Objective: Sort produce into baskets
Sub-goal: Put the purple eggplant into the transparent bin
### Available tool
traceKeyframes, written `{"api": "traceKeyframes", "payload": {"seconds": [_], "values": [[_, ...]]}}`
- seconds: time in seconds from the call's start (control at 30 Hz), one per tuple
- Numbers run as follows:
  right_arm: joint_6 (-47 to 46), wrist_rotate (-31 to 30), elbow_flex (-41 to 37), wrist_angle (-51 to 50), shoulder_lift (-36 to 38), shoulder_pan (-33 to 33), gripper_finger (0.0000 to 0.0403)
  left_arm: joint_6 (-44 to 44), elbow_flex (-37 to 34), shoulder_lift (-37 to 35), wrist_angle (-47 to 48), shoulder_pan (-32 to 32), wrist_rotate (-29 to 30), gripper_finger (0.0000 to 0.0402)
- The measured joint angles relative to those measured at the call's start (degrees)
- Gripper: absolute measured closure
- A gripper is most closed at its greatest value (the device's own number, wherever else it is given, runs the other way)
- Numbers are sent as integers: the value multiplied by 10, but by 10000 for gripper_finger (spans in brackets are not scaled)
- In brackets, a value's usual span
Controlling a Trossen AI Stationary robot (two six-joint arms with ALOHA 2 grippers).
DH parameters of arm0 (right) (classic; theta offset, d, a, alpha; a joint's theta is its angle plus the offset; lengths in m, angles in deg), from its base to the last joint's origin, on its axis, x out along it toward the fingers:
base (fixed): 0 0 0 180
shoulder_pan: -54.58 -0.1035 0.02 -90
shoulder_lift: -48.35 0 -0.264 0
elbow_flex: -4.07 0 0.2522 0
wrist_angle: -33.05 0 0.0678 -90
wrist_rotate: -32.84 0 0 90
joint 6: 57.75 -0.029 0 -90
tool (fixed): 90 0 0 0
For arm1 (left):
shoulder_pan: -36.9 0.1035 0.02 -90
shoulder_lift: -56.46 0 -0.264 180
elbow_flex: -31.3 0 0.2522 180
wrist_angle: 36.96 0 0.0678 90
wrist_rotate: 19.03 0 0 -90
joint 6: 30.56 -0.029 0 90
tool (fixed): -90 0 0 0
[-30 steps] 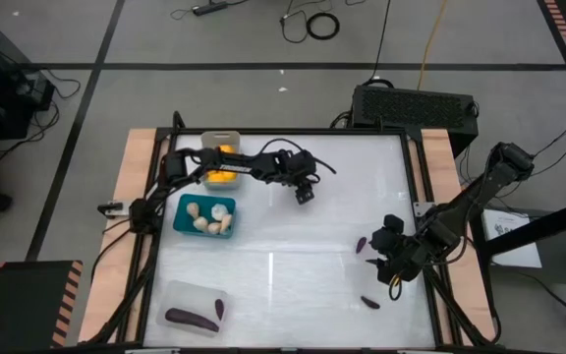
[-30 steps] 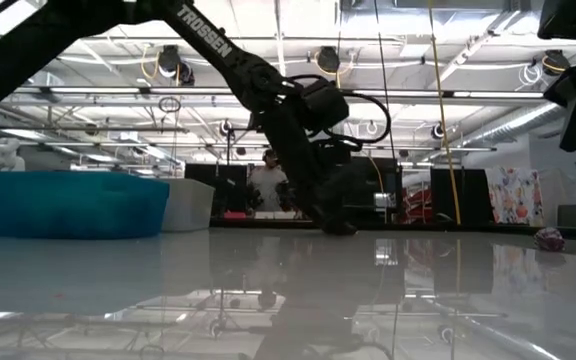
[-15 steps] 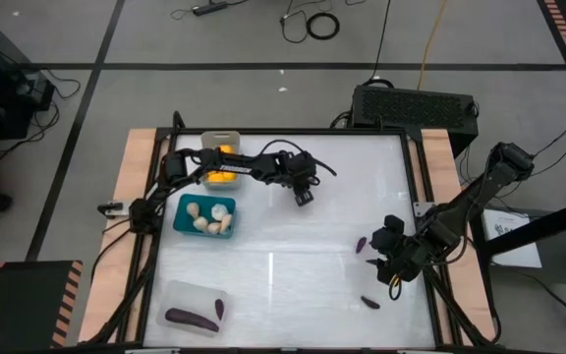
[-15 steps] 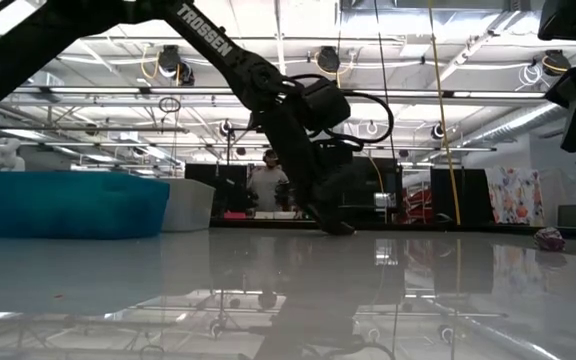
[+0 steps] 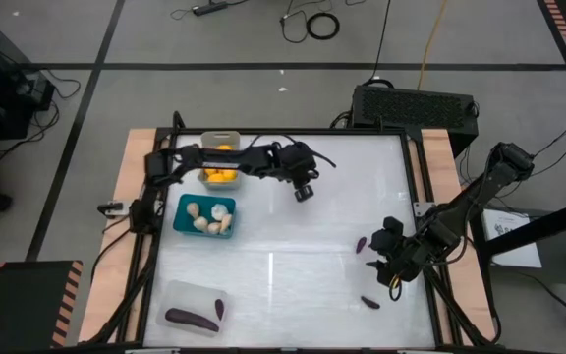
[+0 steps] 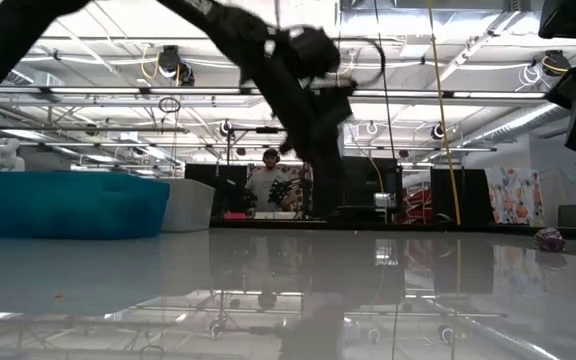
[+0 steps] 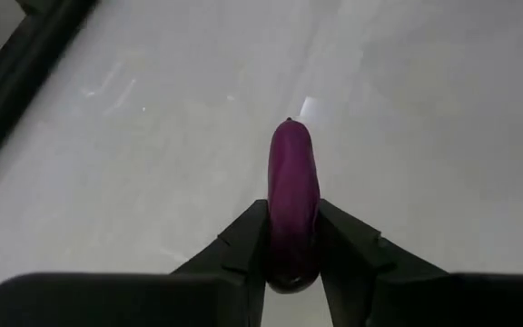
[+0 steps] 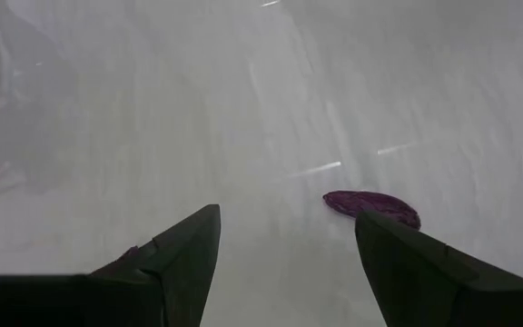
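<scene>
High camera looking straight down over whole table [image 5: 283, 246]; low camera facing level across it; wrist cameras hovering close above same surface.

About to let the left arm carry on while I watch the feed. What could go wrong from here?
1. The left gripper pinches the eggplant only near one end, most of it sticking out past the fingertips, so it may pivot or slip.
2. The clear bin with eggplants is across the table, past the teal bin, so a drop could missort.
3. The right gripper hovers open near another eggplant.
</scene>
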Motion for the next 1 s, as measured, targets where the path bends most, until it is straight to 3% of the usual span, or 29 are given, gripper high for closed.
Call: {"api": "traceKeyframes", "payload": {"seconds": [0.3, 0.57, 0.8, 1.0], "values": [[14, -4, 0, 14, 0, 0, 154, -8, 0, -146, 142, -47, -8, 315], [133, -8, 0, 122, 0, 33, 154, 31, 0, -250, 319, -123, -19, 315], [267, -3, 0, 214, 0, 85, 154, 154, -20, -328, 428, -233, -13, 315], [359, 31, 0, 251, 0, 135, 154, 299, -48, -367, 485, -367, 25, 315]]}}
